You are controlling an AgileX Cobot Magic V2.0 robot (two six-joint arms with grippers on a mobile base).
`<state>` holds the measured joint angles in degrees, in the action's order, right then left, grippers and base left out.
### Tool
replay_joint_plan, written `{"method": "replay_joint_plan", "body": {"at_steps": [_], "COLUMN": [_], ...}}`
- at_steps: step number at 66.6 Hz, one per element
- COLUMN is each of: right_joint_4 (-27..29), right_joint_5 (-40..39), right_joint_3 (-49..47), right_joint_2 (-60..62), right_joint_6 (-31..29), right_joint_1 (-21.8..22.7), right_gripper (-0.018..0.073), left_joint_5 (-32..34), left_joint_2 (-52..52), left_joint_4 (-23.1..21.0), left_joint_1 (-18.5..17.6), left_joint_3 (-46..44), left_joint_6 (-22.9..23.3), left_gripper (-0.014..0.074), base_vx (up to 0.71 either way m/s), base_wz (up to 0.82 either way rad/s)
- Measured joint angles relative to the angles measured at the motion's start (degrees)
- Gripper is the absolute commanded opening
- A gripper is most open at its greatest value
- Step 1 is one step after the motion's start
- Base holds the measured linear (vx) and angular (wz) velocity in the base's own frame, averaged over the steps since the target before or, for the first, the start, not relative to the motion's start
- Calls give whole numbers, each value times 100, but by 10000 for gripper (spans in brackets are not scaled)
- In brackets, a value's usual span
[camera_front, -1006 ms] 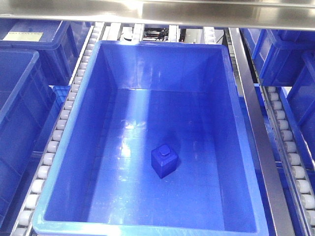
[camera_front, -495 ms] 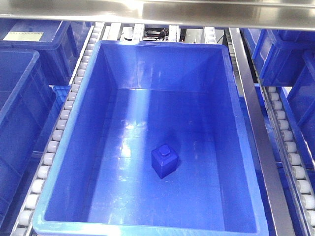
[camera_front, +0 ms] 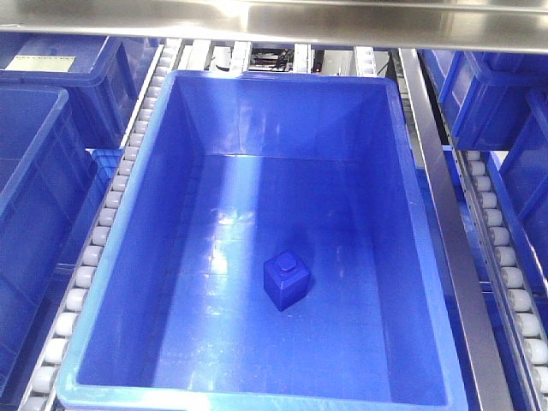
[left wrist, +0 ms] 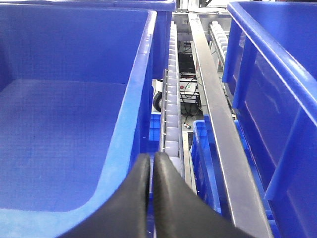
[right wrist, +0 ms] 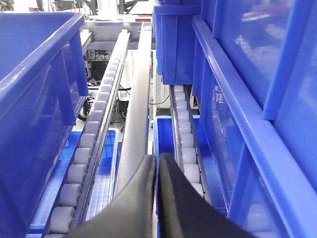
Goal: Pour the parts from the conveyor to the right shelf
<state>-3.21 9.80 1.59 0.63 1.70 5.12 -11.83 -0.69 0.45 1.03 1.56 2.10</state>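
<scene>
A large blue bin sits on the roller conveyor in the front view. One small blue block-shaped part with a knob on top lies on its floor, near the front middle. Neither gripper shows in the front view. My left gripper is shut and empty, over the roller rail between a blue bin on its left and another on its right. My right gripper is shut and empty, above a metal rail between a blue bin at left and stacked blue bins at right.
Roller tracks run along both sides of the middle bin. More blue bins stand at the left and right. A steel shelf edge crosses the top. A steel divider rail runs at right.
</scene>
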Motion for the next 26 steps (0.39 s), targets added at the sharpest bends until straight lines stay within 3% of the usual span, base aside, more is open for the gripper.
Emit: {"method": "replay_joint_plan", "body": {"at_steps": [26], "right_joint_4": [0], "right_joint_5": [0], "right_joint_3": [0], "right_joint_2": [0], "right_joint_6": [0], "right_joint_1": [0], "right_gripper": [-8], "left_joint_5": [0], "left_joint_2": [0], "left_joint_4": [0], "left_joint_1": [0], "left_joint_3": [0], "left_joint_6": [0], "left_gripper": [-6], "base_vx": [0], "base_wz": [0]}}
